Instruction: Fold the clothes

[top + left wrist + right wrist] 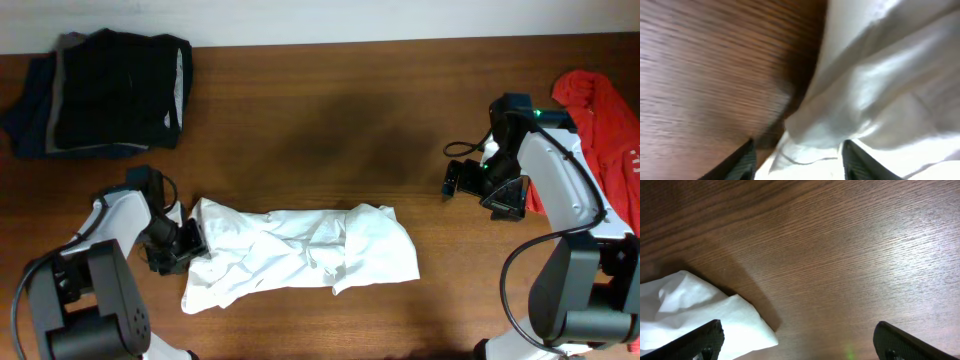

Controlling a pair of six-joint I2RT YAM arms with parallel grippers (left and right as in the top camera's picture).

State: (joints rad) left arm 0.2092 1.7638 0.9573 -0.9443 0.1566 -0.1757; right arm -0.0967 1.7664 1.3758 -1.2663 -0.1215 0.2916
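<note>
The white shirt lies crumpled in a long bundle at the front middle of the wooden table. My left gripper is at the shirt's left end. In the left wrist view its fingers are apart, with the white fabric lying between them. My right gripper hovers at the right, well apart from the shirt's right end. In the right wrist view it is wide open and empty over bare wood, with a corner of the shirt at the lower left. The green label is hidden.
A folded stack of black, grey and navy clothes lies at the back left corner. A red garment lies at the right edge, behind my right arm.
</note>
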